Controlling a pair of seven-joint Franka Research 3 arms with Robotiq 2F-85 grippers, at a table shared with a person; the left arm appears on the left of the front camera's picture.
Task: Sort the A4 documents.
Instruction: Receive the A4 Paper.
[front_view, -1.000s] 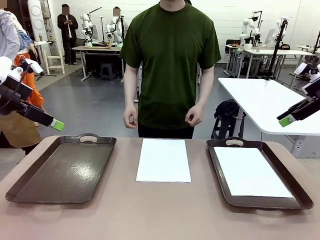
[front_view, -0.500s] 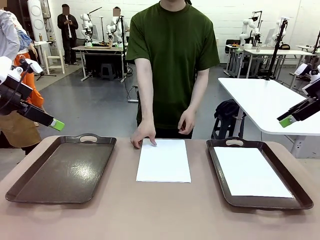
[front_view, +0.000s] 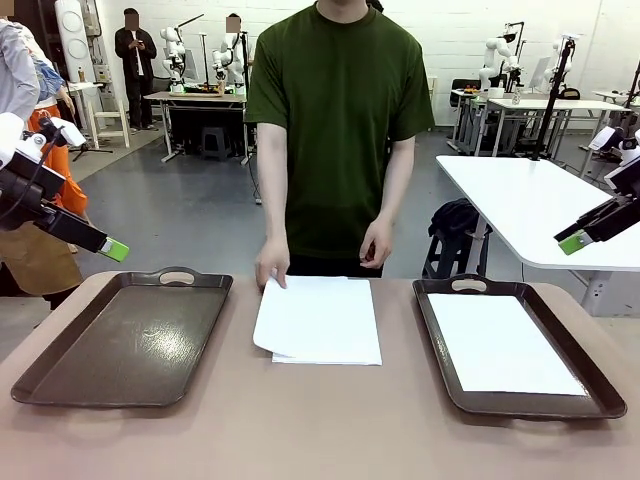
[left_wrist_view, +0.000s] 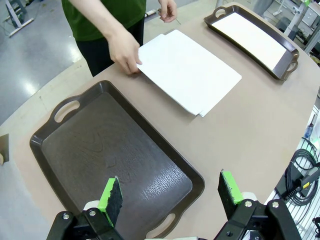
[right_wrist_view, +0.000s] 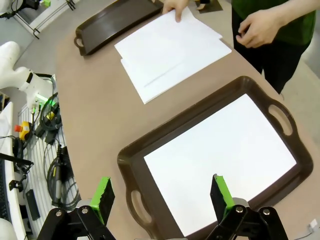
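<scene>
No text, label, number or sign is legible anywhere; the A4 documents (front_view: 325, 320) look blank.

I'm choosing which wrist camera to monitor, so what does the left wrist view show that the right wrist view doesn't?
Left wrist view: the left tool, open, looking down at the left tray, its bare floor seen close up. Right wrist view: the right tool, open, looking down at the right tray, with the sheet lying in it seen close up. Both: the paper stack in the middle of the table, its top sheet skewed under the person's hand, and, farther off, the other tray.
</scene>
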